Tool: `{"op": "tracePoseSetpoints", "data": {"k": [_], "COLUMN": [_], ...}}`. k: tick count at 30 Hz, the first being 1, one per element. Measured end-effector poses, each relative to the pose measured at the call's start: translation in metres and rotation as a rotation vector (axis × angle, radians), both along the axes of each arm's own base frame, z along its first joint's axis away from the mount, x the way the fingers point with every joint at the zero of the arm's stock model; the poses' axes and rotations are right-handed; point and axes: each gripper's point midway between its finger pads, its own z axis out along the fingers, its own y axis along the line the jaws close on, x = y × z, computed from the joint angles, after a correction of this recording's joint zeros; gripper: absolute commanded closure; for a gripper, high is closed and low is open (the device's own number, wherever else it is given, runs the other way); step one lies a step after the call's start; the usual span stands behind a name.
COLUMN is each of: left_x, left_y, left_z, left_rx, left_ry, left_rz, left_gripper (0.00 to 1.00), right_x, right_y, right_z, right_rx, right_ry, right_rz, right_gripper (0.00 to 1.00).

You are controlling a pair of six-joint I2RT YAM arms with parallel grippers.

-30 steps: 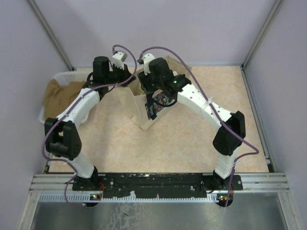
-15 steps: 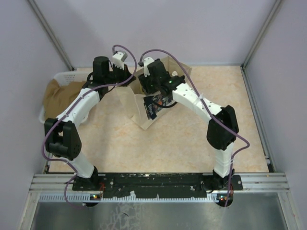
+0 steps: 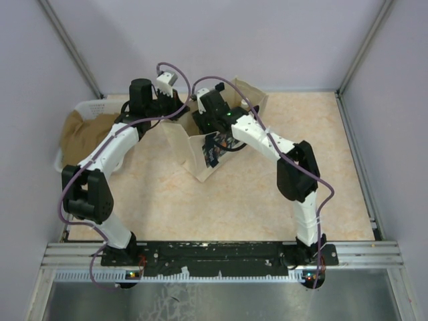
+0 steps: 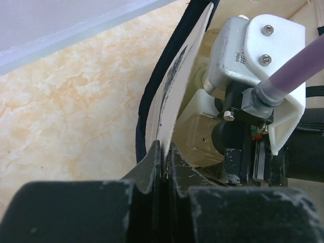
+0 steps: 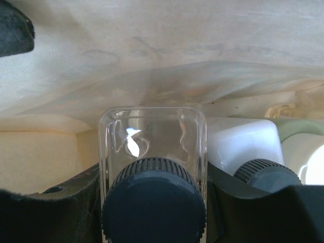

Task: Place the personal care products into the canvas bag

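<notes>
Inside the canvas bag (image 5: 152, 50), the right claw (image 5: 153, 202) grips the clear square bottle (image 5: 152, 136), with the white rectangular bottle (image 5: 243, 144) just right of the claw. The left claw (image 4: 163, 162) pinches the bag's rim.

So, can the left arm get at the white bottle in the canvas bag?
Probably not: the left arm has its jaws shut on the canvas bag's rim, and the right arm occupies the opening over the white bottle.
</notes>
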Motion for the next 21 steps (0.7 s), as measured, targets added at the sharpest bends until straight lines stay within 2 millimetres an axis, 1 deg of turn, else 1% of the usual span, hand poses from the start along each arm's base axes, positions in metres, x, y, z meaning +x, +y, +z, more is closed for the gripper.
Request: {"op": "tracePoseSetpoints", "data": {"k": [1,3,5,6,9,10,13,18,19,20,21], "left_x": [0.000,0.000,0.000,0.000,0.000,0.000,0.000,-0.001,-0.001,-0.001,-0.001], "left_y": [0.000,0.000,0.000,0.000,0.000,0.000,0.000,0.000,0.000,0.000,0.000], "left_z": [0.000,0.000,0.000,0.000,0.000,0.000,0.000,-0.001,-0.001,-0.001,-0.001], "left_rx": [0.000,0.000,0.000,0.000,0.000,0.000,-0.002,-0.001,-0.001,-0.001,-0.001], "left_ry": [0.000,0.000,0.000,0.000,0.000,0.000,0.003,0.006,0.008,0.009,0.009], "left_rz": [0.000,0.000,0.000,0.000,0.000,0.000,0.001,0.001,0.001,0.001,0.001], "left_gripper": [1.00,1.00,1.00,1.00,1.00,1.00,1.00,1.00,0.98,0.88,0.75], "right_x": [0.000,0.000,0.000,0.000,0.007,0.010,0.019,0.030,0.030,0.031,0.031], "right_y": [0.000,-0.001,-0.002,-0.002,0.002,0.005,0.004,-0.013,-0.016,-0.020,-0.023], "right_z": [-0.001,-0.001,0.000,0.001,0.014,0.021,0.036,0.052,0.055,0.059,0.064], "right_rx": [-0.004,-0.009,-0.015,-0.015,0.005,0.020,0.042,0.037,0.035,0.031,0.030], "right_ry": [0.004,0.006,0.007,0.007,-0.034,-0.058,-0.110,-0.153,-0.162,-0.170,-0.178], "right_rz": [-0.001,-0.004,-0.007,-0.008,-0.009,-0.007,-0.024,-0.080,-0.092,-0.106,-0.115], "right_gripper": [0.78,0.51,0.35,0.25,0.04,0.01,0.01,0.01,0.01,0.01,0.01]}}
